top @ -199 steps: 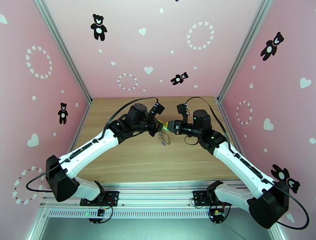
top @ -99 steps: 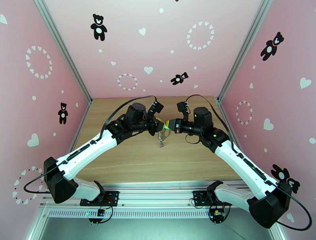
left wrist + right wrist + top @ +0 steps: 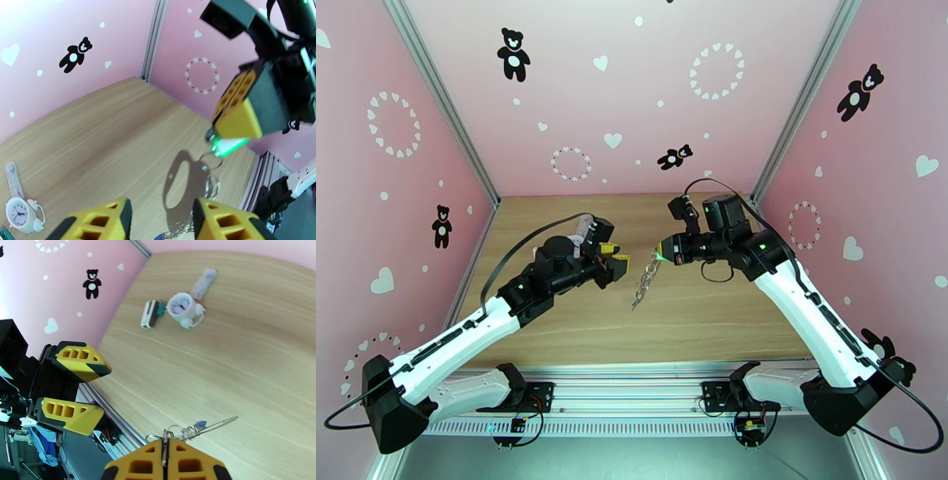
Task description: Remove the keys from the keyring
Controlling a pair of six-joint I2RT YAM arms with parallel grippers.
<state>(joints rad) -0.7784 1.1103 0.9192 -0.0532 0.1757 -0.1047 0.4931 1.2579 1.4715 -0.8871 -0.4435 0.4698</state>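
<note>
Keyring (image 3: 193, 181) hangs in the air just below the right gripper (image 3: 166, 443), whose jaws are pressed together on the green key (image 3: 227, 146). The dark oval loop, the silvery chain links (image 3: 189, 432) and the blue key (image 3: 200, 424) dangle from that one pinch. Facing the right gripper from just beside it, the left gripper (image 3: 618, 264) stands with its jaws apart and nothing in them.

I judge the bundle light and loose, prone to swing and twist. Its thin metal looks stiff and probably slippery, so the flat of the loop or a key's plastic head seems the surest hold.

Under the right gripper lies the wooden table (image 3: 245, 358). Well apart from the gripper, a white alarm clock (image 3: 181, 307) and a white-and-green block (image 3: 151, 314) rest on it. Pink walls (image 3: 553, 95) printed with bears and hearts enclose the cell.
</note>
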